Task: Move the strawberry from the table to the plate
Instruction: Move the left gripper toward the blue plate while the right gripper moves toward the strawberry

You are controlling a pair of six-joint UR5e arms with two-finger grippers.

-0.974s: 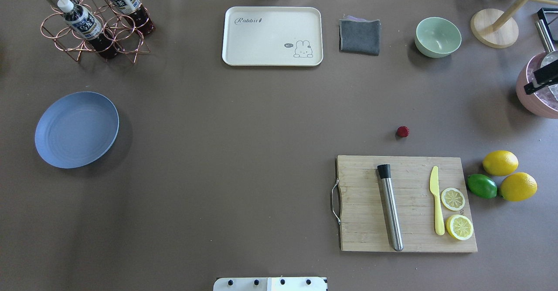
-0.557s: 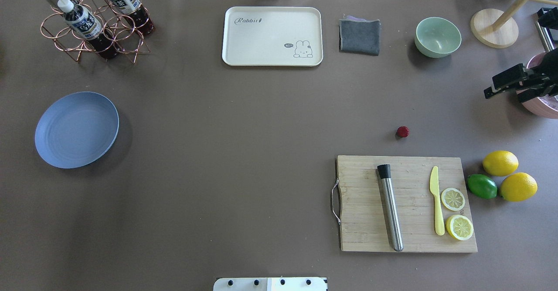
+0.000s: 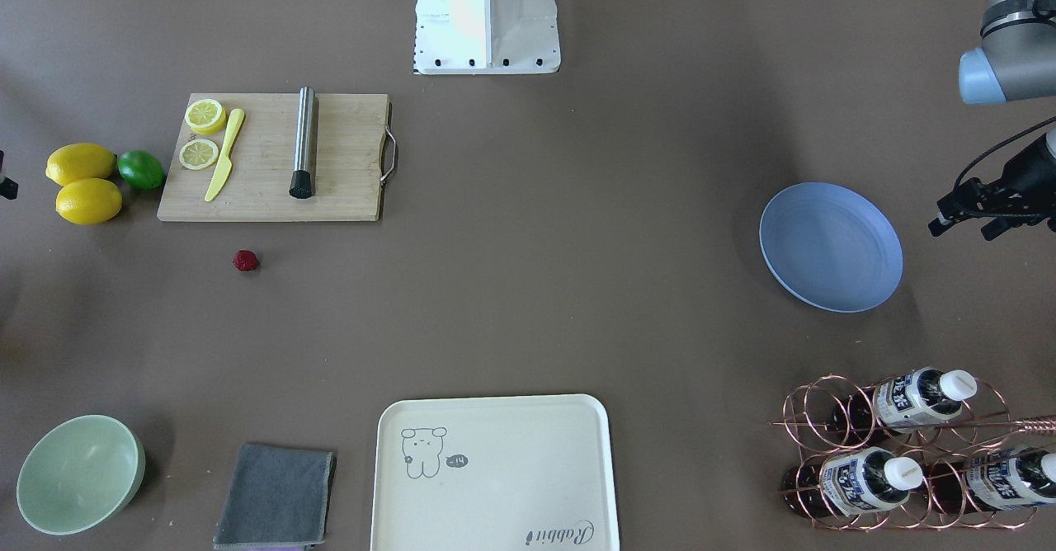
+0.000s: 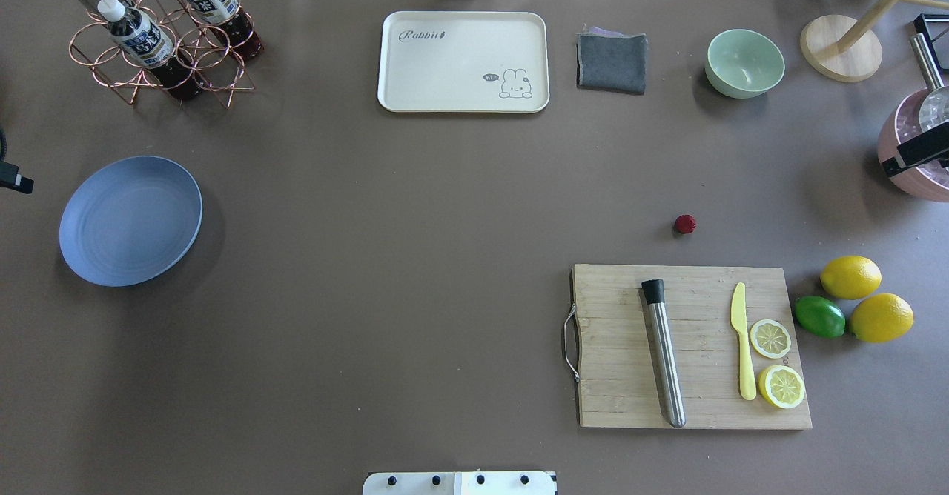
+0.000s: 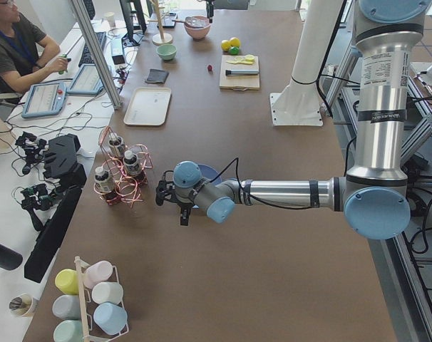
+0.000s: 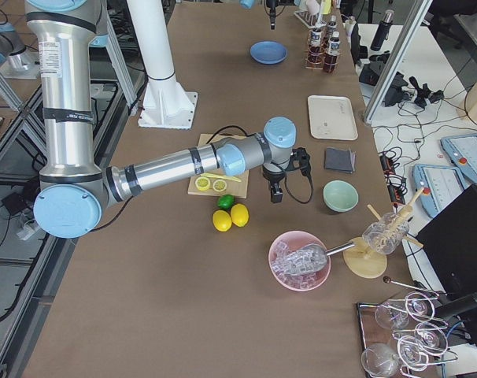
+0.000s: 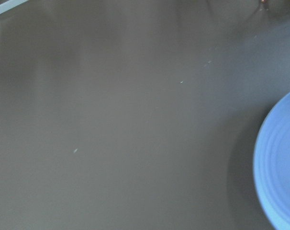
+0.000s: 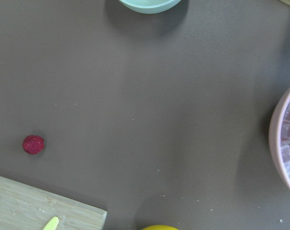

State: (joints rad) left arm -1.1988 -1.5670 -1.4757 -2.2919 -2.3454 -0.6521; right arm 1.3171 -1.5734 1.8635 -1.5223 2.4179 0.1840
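Right jaws hang well apart from the strawberry — on the table.

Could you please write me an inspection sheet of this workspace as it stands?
Surface: table, brown, bare between items.
Job's things: strawberry on the table, just off the cutting board; plate holds nothing.
Clutter: lemons, lime, tray, cloth, green bowl, bottle rack.
Grippers: left gripper beside the plate, right gripper near the pink bowl; both open.
Cables: black cable at the left wrist.
Surroundings: person seated at a side desk.
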